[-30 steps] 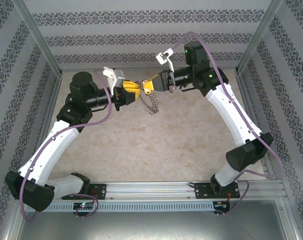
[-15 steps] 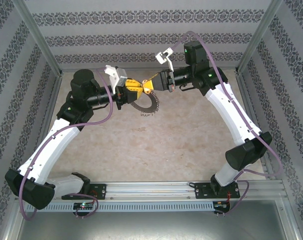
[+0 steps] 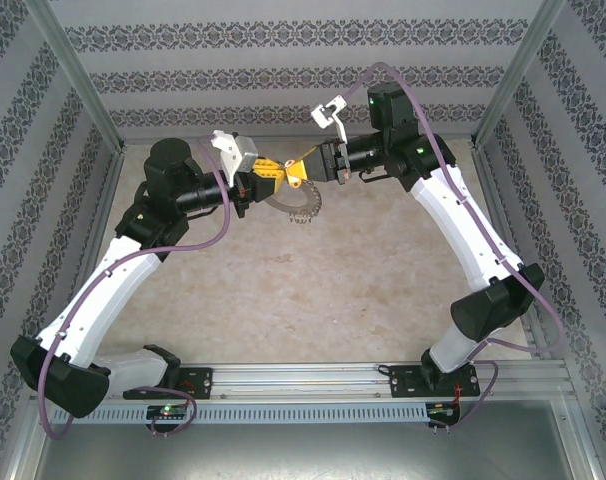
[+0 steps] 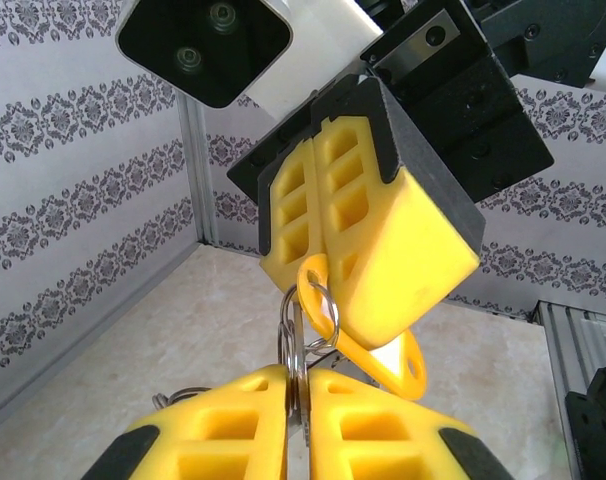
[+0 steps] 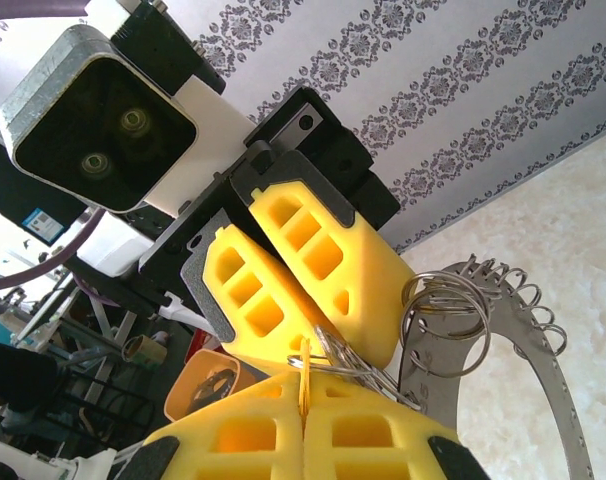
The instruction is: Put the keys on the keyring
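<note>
In the top view my two grippers meet tip to tip above the far middle of the table. My left gripper [image 3: 267, 176] [image 4: 298, 378] is shut on the keyring's [image 3: 303, 206] flat metal edge, with thin wire rings [image 4: 286, 330] pinched alongside. The keyring's grey jagged arc [image 5: 545, 372] hangs below, and a small wire ring bunch [image 5: 445, 322] dangles on it. My right gripper [image 3: 300, 172] [image 5: 303, 388] is shut on the key's yellow plastic head [image 4: 388, 358], seen edge-on between its fingers [image 5: 373, 440]. A small wire ring [image 4: 321, 305] passes through the hole in the yellow head.
Patterned walls and metal frame posts [image 3: 83, 90] enclose the marble-look table [image 3: 313, 290] on three sides. The arms' base rail [image 3: 313, 380] runs along the near edge. A yellow cup [image 5: 198, 385] with small parts stands outside the enclosure.
My left gripper has risen towards the right gripper and its jaws have closed further on the metal. The hanging keyring has swung and turned below the two grippers.
</note>
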Controlling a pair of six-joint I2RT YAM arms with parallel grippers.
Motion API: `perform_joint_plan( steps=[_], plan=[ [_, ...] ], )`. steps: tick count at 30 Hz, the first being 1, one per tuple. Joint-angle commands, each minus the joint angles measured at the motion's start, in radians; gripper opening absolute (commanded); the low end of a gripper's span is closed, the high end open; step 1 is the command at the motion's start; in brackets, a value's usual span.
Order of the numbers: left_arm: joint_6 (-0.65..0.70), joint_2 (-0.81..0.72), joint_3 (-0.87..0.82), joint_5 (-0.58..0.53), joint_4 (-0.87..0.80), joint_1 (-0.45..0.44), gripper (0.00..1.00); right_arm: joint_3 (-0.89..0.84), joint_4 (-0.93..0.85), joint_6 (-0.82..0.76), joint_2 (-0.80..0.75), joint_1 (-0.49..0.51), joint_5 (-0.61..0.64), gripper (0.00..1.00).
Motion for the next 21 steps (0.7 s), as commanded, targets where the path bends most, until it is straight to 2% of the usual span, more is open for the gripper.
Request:
perform_joint_plan(
  steps=[1,4,8,12,21],
  plan=[
    [0.017,-0.009,0.027,0.034,-0.007,-0.022,0.17,0.022,0.010,0.006,-0.020,0.007,-0.019,0.00],
    [0.017,-0.031,0.006,0.056,-0.015,-0.022,0.27,0.022,0.014,0.010,-0.026,0.001,-0.013,0.00],
    [0.059,-0.047,0.012,0.058,-0.090,-0.022,0.27,0.026,0.014,0.016,-0.028,-0.005,-0.017,0.00],
    [0.106,-0.058,0.025,0.034,-0.154,-0.022,0.22,0.031,0.015,0.019,-0.027,-0.004,-0.024,0.00],
    [0.143,-0.048,0.036,-0.027,-0.160,-0.021,0.20,0.030,0.020,0.021,-0.030,-0.005,-0.035,0.00]
  ],
)
